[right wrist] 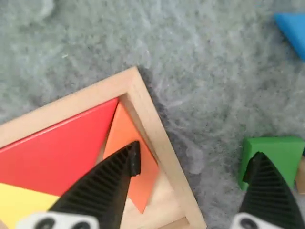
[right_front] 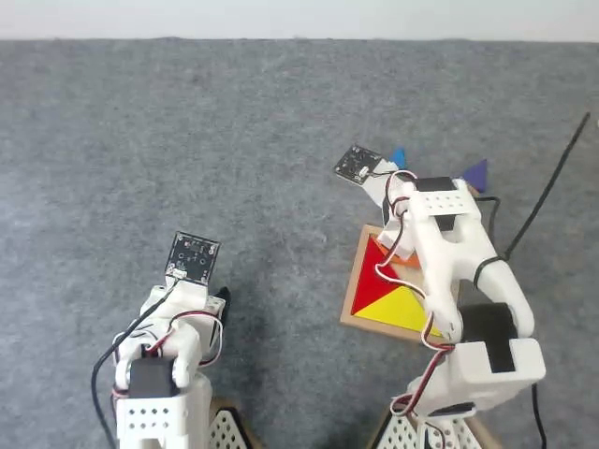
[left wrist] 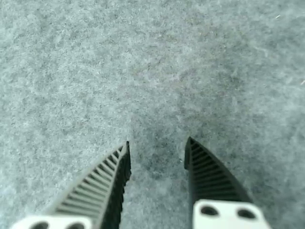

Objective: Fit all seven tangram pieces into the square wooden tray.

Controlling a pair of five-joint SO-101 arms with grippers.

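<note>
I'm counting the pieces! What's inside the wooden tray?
A red triangle, a yellow triangle and an orange parallelogram lie in the tray. The right arm covers part of it, so more could hide there.

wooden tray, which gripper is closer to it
Right. The right gripper is open over the wooden tray at its corner, one finger above the orange piece inside it. The left gripper is over bare grey mat, well away from the tray.

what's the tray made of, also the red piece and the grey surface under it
Tray: looks like pale bare wood, with faint grain on the rim.
Red piece: probably painted wood, given the flat, even colour; plastic is not ruled out.
Grey surface: felt or low carpet; fuzzy fibres show.
</note>
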